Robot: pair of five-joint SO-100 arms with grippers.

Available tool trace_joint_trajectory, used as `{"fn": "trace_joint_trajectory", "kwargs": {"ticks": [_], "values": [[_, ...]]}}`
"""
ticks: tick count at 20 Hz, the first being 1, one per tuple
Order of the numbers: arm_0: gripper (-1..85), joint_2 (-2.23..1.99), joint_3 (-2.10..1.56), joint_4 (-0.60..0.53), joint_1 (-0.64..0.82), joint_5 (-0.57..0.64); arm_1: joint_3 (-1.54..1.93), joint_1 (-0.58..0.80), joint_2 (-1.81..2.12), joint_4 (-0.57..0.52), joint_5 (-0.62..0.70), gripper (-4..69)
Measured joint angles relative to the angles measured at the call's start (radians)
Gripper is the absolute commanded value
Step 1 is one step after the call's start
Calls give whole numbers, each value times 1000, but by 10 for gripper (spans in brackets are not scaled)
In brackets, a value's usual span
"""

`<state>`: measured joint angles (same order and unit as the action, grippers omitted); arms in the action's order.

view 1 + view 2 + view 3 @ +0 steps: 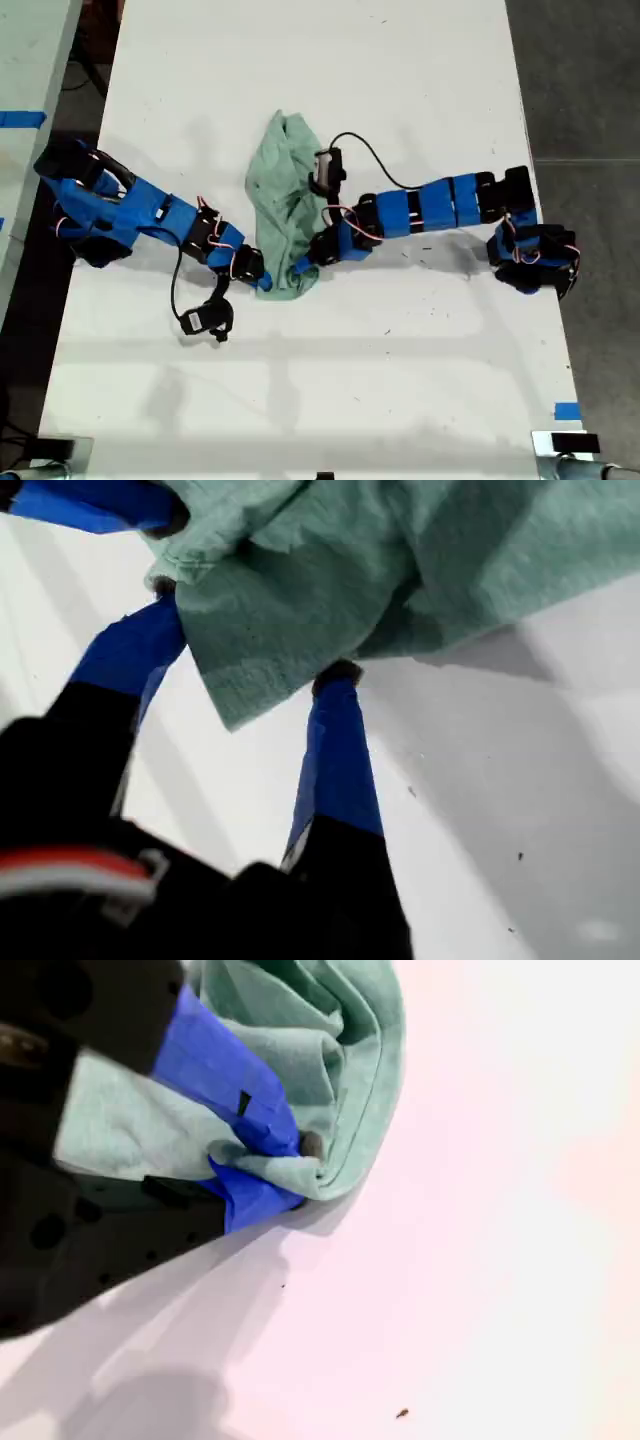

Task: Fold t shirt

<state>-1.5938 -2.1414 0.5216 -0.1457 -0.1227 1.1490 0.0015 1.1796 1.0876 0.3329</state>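
Exterior view – t shirt (285, 205): a pale mint-green garment is seen bunched into a long, wrinkled heap, with its folds running lengthwise. It lies near the middle of the white table (400, 60), between the two arms.
Exterior view – table: a smooth, matt white top is shown, marked by faint dark specks. A strip of blue tape (566, 410) is stuck near the exterior view's lower right edge.
Exterior view – arms: blue segments are joined by black motor blocks, with thin red-and-white wires and a looping black cable (372, 160).
Exterior view – my first gripper (262, 280): it is set at the heap's near corner, reaching in from the exterior view's left.
Exterior view – my second gripper (300, 268): it is laid over the heap's near edge, reaching in from the exterior view's right.
First wrist view – t shirt (400, 560): a soft, slightly fuzzy knit is seen, with one pointed corner hanging down.
First wrist view – my first gripper (250, 640): the two blue-taped fingers (335, 750) are spread wide, and the hanging corner falls between them. One tip touches the cloth's underside.
Second wrist view – t shirt (350, 1050): rolled folds and a stitched hem line are seen along the curved edge.
Second wrist view – my second gripper (295, 1165): the blue jaws are pinched together on a fold of the cloth, with bare table beside it.
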Motion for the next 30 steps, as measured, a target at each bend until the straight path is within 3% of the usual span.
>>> {"fn": "trace_joint_trajectory", "kwargs": {"ticks": [4, 6, 9, 10, 11, 12, 14, 18, 21, 25, 30], "values": [[-3, 2, 0, 0, -2, 0, 0, -21, 86, -11, -118, 223], [-3, 5, 0, -8, -2, 0, 0, -23, 101, -11, -146, 172], [-3, 6, 0, -8, -2, 0, -2, -3, 81, -11, -156, 228], [-3, 6, 0, -8, -2, 0, 0, 9, 51, -11, -158, 209], [-3, 6, 0, -8, -2, 0, 0, 18, 9, -11, -160, 120], [-3, 6, 0, -8, -2, 0, 2, 23, -17, -11, -160, 116], [-3, 6, 0, -8, -5, 0, 2, 23, -31, -11, -152, 12], [-3, -6, 0, -9, -25, 6, 0, 3, -31, 44, -120, 12], [-3, -80, -2, 54, -104, 25, -38, -115, -29, 66, -107, 9], [-3, -137, 255, 181, -232, 114, -210, -255, -15, 100, -61, 9], [-3, -170, 594, 482, -183, 229, -293, -213, 137, 120, 72, 9]]}}
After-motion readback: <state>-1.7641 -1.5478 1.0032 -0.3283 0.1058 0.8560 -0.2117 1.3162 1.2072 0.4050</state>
